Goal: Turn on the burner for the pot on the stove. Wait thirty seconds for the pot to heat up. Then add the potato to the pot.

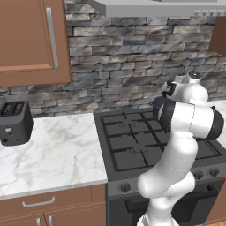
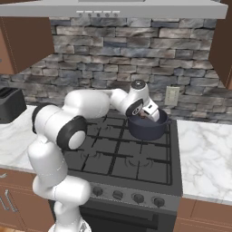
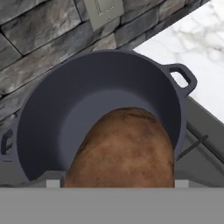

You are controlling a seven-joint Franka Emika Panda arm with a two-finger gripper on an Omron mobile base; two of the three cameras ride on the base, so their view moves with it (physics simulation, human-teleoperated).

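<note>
A: What does the robot arm [image 2: 63, 131] look like?

B: It is white, smooth and round, like fat tubes joined up.

A: What are the dark bits?

B: Black rings sit at the joints. I can see 2 big ones. A round grey cap tops the part near the hand.

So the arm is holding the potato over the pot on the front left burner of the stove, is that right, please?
Not quite: the pot stands on the back right burner of the stove, near the stone wall, as the right base view shows. The rest holds: the gripper has the potato above the pot's opening, as the hand view shows.
</note>
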